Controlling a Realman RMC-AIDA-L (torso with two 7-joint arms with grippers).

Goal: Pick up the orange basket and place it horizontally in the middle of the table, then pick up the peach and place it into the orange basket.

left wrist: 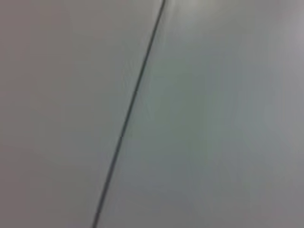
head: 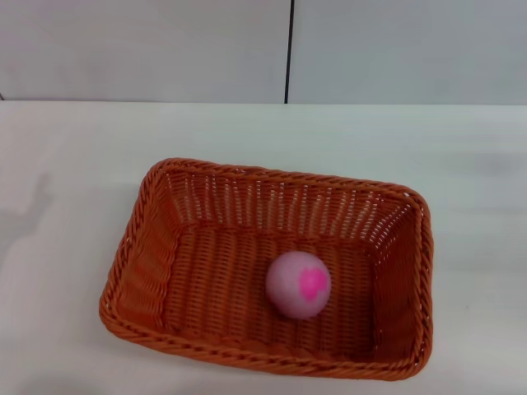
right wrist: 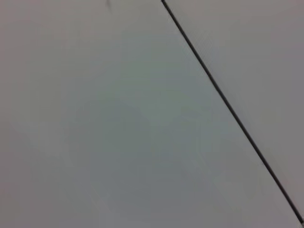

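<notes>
The orange basket lies lengthwise across the middle of the white table in the head view, its rim slightly skewed. Inside it, on the basket floor right of centre, rests the pink peach with its darker pink blotch facing up. Neither gripper shows in any view. Both wrist views show only a plain grey wall with one dark seam.
A grey panelled wall with a dark vertical seam stands behind the table's far edge. A faint shadow falls on the tabletop at the left.
</notes>
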